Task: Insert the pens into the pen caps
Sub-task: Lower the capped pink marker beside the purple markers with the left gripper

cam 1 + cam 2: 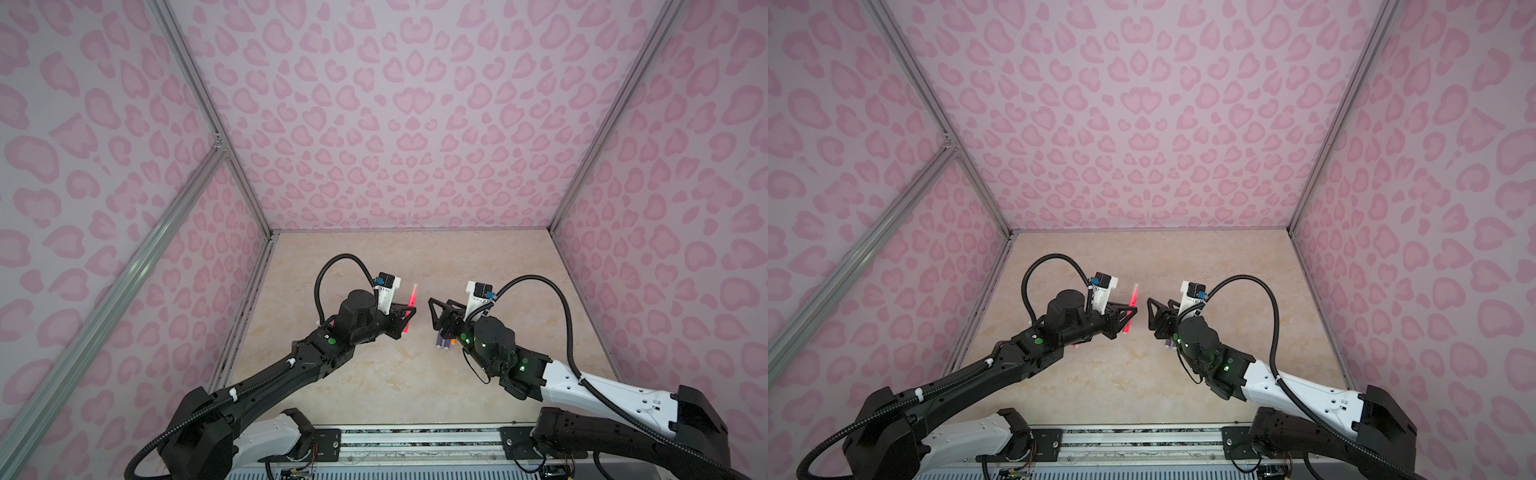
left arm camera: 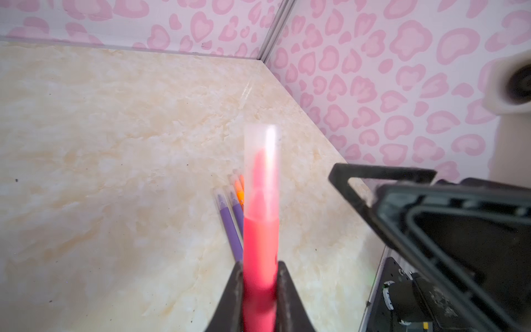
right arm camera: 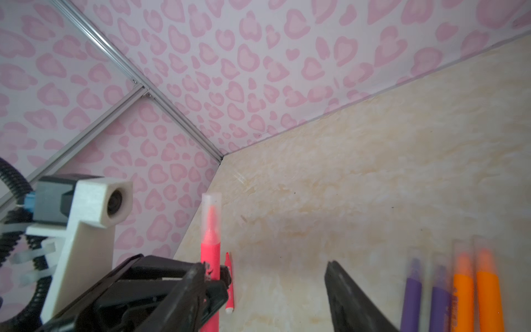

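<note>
My left gripper (image 2: pixel 260 267) is shut on a pink-red pen (image 2: pixel 261 244) that points up and away from the table. A clear pen cap (image 2: pixel 261 161) sits over its tip. In both top views the pen (image 1: pixel 412 296) (image 1: pixel 1133 293) rises from the left gripper (image 1: pixel 409 311) near the table's middle. My right gripper (image 3: pixel 264 266) is open and empty, just right of the capped pen (image 3: pixel 210 258) and apart from it. A second pink-red pen (image 3: pixel 229 284) lies on the table with no cap on its tip.
Two purple pens (image 3: pixel 412 293) and two orange pens (image 3: pixel 462 287) lie side by side under the right gripper (image 1: pixel 432 313), each with a clear cap on its tip. Pink patterned walls (image 1: pixel 395 124) enclose the beige table (image 1: pixel 374 374) on three sides.
</note>
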Controlling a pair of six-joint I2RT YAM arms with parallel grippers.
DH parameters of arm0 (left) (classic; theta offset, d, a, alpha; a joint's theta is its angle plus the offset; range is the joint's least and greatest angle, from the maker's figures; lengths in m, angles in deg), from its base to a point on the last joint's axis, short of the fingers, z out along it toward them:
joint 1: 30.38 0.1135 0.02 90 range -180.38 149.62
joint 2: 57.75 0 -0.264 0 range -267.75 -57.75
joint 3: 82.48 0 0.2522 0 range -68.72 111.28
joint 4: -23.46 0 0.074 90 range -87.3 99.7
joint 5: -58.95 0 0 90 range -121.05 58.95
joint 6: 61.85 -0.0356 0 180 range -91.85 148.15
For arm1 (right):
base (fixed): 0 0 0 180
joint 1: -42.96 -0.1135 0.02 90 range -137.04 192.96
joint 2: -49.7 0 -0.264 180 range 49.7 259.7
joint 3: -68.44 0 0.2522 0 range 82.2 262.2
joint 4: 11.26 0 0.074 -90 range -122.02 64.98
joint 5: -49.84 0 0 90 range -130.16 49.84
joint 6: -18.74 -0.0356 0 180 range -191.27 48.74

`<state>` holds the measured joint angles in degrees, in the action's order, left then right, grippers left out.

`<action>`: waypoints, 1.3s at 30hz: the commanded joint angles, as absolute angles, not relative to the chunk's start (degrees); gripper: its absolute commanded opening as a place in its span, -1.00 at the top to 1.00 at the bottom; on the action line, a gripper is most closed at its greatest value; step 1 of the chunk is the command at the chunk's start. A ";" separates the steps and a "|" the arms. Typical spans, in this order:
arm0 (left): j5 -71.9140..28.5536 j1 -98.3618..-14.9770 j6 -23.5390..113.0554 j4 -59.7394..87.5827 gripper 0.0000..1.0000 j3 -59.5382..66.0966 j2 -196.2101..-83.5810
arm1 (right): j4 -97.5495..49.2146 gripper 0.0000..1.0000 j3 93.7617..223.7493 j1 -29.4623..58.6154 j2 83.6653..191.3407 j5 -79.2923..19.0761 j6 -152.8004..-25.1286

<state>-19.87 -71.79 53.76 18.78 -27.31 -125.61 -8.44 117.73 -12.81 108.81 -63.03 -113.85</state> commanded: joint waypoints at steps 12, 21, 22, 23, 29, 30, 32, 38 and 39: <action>-19.45 -71.68 61.57 9.20 0.92 -13.97 -149.84 | -16.49 -0.65 111.77 -0.40 94.27 -64.51 -108.15; -13.26 -71.77 63.40 7.07 0.93 -8.76 -161.26 | -16.47 -0.65 110.55 0.37 92.73 -64.15 -108.17; -12.98 -71.75 63.24 6.90 0.93 -8.31 -162.03 | -16.57 -0.65 110.51 0.33 92.58 -64.06 -108.18; -12.78 -71.75 63.18 6.85 0.93 -7.96 -162.60 | -16.66 -0.65 110.45 0.33 92.44 -63.94 -108.19; -11.15 -71.77 62.56 5.14 0.93 -4.82 -167.05 | -16.46 -0.65 109.72 0.33 90.45 -62.44 -108.53; -10.28 -71.80 62.76 5.39 0.93 -4.42 -167.92 | -16.64 -0.65 109.71 0.34 90.18 -62.37 -108.53; -8.48 -71.86 63.20 5.64 0.94 -3.67 -169.57 | -16.99 -0.65 109.68 0.33 89.51 -62.39 -108.51; -6.75 -71.86 63.56 5.77 0.94 -2.22 -172.24 | -17.26 -0.65 109.08 0.33 87.39 -62.31 -108.45; -6.46 -71.86 63.58 5.78 0.94 -2.22 -172.27 | -17.22 -0.64 108.98 0.34 87.18 -62.20 -108.44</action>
